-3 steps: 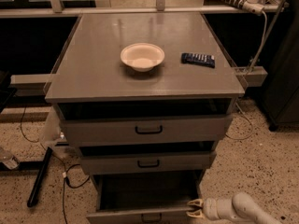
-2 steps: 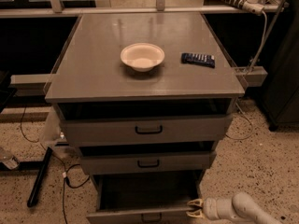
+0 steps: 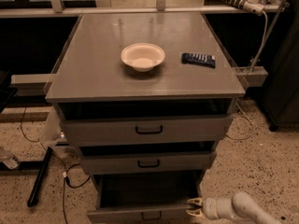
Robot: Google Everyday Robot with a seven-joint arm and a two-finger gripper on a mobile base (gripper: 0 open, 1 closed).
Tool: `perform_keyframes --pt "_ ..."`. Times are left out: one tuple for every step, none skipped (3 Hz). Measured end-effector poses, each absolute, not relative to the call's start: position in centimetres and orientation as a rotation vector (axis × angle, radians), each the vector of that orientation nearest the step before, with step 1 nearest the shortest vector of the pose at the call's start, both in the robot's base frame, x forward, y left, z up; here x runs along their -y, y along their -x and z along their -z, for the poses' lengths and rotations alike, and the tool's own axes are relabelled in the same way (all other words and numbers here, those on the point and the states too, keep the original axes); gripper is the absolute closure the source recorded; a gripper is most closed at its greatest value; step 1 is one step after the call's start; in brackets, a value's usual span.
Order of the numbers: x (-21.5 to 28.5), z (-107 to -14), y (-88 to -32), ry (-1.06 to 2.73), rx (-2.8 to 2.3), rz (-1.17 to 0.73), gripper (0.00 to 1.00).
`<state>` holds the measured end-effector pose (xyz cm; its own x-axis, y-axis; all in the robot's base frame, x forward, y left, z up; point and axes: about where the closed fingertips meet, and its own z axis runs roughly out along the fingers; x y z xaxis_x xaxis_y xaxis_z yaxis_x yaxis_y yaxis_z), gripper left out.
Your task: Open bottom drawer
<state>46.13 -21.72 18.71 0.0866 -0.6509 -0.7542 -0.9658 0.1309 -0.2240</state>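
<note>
The bottom drawer is the lowest of three grey drawers in a grey cabinet. It is pulled well out, its dark inside showing, and its small black handle sits at the frame's bottom edge. My gripper is at the bottom right, white-armed with yellowish fingertips. It sits at the right end of the bottom drawer's front, one fingertip above and one below the front's top edge.
The middle drawer and top drawer stand slightly out. A white bowl and a dark remote lie on the cabinet top. Cables and a black bar lie on the speckled floor at left.
</note>
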Motion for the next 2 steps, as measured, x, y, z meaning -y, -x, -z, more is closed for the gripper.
perform_keyframes --pt "21.91 -18.38 -45.98 1.587 -1.649 -0.539 0.37" --pt "21.75 -17.92 -45.42 1.573 -1.669 -0.580 0.60"
